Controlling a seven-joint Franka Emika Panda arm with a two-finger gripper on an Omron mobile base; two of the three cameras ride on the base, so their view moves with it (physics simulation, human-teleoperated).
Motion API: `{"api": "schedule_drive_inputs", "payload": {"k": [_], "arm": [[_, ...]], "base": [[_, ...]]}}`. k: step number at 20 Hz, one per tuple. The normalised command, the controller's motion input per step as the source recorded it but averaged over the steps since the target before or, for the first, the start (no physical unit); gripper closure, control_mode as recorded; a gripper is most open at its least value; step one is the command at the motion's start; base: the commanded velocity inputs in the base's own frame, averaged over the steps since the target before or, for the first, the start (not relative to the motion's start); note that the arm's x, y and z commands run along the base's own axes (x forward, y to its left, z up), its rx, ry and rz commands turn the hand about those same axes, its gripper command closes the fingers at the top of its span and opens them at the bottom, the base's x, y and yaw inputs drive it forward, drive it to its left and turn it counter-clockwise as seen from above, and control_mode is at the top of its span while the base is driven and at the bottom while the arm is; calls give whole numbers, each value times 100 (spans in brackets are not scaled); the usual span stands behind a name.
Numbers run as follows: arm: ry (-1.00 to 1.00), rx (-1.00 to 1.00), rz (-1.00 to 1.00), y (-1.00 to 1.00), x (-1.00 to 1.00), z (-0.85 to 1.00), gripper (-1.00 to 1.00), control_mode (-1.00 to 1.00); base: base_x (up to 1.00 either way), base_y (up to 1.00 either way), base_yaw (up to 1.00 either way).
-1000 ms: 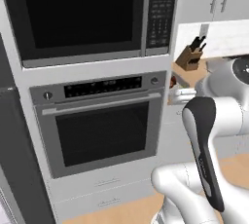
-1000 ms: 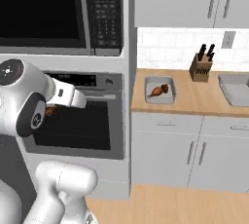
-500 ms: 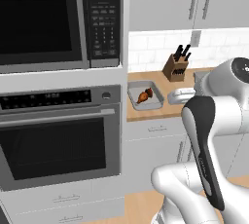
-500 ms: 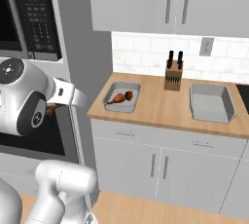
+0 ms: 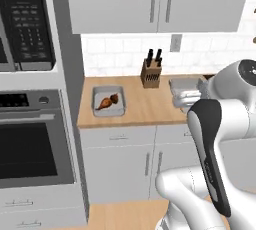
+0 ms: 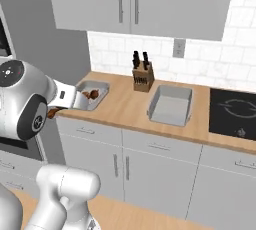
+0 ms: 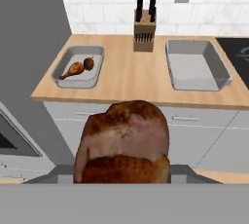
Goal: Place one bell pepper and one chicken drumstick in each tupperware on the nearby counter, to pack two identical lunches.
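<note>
On the table point(image 7: 131, 79), the left tupperware point(image 7: 96, 74) holds 1 chicken drumstick point(image 7: 73, 69) beside a small red bell pepper point(image 7: 88, 63); a knife block point(image 7: 144, 37) stands between it and the empty right tupperware point(image 7: 221, 74). Well short of the table's front edge, the hand point(image 7: 124, 177) is clamped on a second drumstick point(image 7: 124, 145), jaws partly apart around it.

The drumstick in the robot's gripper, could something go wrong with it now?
Maybe. The gripper carries the chicken drumstick off the counter, so a slip would probably drop it on the floor. The left tupperware already holds a drumstick, so dropping it there would spoil the matching lunches; the empty tupperware needs it. The knife block between them could get bumped.
</note>
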Motion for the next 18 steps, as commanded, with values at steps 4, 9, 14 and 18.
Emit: {"api": "schedule_drive_inputs", "payload": {"k": [4,9,14,18], "arm": [[0,0,0,0,0,0,100,100],[0,0,0,0,0,0,100,100],[0,0,0,0,0,0,100,100],[0,0,5,-2,5,-18,100,-100]], "base": [[53,-100,26],[73,-97,27],[30,-71,23],[19,-12,17]]}}
